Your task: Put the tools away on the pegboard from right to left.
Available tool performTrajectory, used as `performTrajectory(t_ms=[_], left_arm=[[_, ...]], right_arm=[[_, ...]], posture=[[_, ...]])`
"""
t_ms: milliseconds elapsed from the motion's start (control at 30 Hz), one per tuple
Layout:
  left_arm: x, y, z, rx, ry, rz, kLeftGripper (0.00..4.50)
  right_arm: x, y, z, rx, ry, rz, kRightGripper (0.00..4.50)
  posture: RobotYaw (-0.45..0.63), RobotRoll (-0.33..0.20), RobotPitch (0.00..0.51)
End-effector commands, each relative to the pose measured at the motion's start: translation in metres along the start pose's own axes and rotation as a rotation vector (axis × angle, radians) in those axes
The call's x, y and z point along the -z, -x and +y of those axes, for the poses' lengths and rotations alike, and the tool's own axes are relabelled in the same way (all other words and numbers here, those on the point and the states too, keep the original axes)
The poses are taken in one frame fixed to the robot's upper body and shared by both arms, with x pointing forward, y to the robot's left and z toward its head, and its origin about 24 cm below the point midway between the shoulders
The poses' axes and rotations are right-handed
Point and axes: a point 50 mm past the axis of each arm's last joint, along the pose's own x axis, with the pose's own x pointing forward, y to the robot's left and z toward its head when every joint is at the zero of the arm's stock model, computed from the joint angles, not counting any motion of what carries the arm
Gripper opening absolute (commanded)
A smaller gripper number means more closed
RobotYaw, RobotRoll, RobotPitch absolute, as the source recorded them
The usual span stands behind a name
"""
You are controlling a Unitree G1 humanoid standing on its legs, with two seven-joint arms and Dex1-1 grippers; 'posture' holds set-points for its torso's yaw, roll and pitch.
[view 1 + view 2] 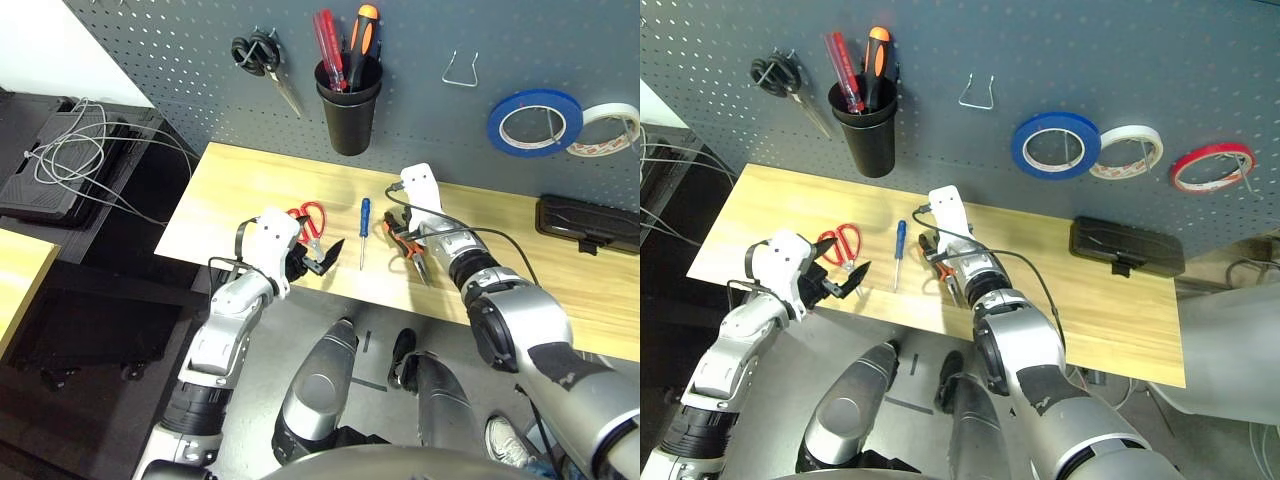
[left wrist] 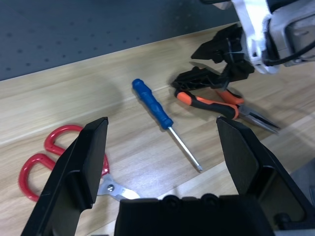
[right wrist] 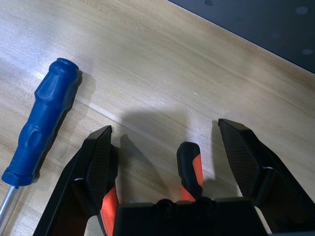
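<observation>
On the wooden table (image 1: 560, 290) below the pegboard (image 1: 420, 90), the pliers are the step in hand

Largest first: the pegboard already carries the red tape ring (image 1: 535, 122) on its hook at the right end, so going right to left I judge the orange-and-black-handled pliers (image 2: 224, 104) to be next, likely for the bare wire hook (image 1: 460, 70) left of the tape. The right gripper (image 3: 170, 152) is down over the pliers' handles with its fingers spread wide, one handle between them and nothing clamped yet; the next move calls for closing squarely on the handles, then lifting toward that hook. The left gripper (image 2: 167, 157) hangs open and empty at the near table edge, close to the red-handled scissors (image 1: 312, 222). Between scissors and pliers lies the small blue-handled screwdriver (image 1: 364, 228), untouched, probably bound for the black cup (image 1: 349, 112)
</observation>
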Motion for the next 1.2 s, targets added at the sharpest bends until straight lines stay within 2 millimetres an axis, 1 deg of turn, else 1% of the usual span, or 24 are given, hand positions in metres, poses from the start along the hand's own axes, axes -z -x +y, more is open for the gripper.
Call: performTrajectory(t_ms=[33, 233, 367, 600, 833, 933, 1067, 1200], left_arm=[[0.005, 0.001, -0.005, 0.015, 0.001, 0.014, 4.50], [0.006, 0.001, -0.004, 0.018, 0.000, 0.013, 4.50], [0.005, 0.000, -0.003, 0.020, -0.003, 0.011, 4.50], [0.005, -0.002, -0.002, 0.025, -0.006, 0.010, 4.50], [0.006, -0.004, 0.000, 0.027, -0.011, 0.014, 4.50], [0.007, -0.004, 0.001, 0.028, -0.014, 0.015, 4.50], [0.008, -0.005, 0.002, 0.028, -0.017, 0.016, 4.50], [0.009, -0.006, 0.003, 0.030, -0.020, 0.018, 4.50]], right_arm=[[0.024, 0.001, 0.001, 0.010, 0.016, 0.096, 4.45], [0.028, 0.002, -0.001, 0.013, 0.009, 0.116, 4.45], [0.032, 0.003, -0.002, 0.019, -0.032, 0.129, 4.45], [0.033, 0.004, -0.003, 0.015, -0.033, 0.135, 4.45], [0.035, 0.007, -0.009, 0.006, -0.040, 0.174, 4.45], [0.034, 0.008, -0.011, 0.006, -0.049, 0.172, 4.45], [0.027, 0.009, -0.010, -0.001, -0.065, 0.152, 4.45], [0.028, 0.010, -0.006, -0.021, -0.065, 0.178, 4.45]], posture=[[0.40, 0.000, 0.343], [0.39, 0.000, 0.340], [0.38, 0.000, 0.337], [0.37, 0.000, 0.332], [0.36, 0.000, 0.322], [0.35, 0.000, 0.316], [0.35, 0.000, 0.311], [0.35, 0.000, 0.303]])
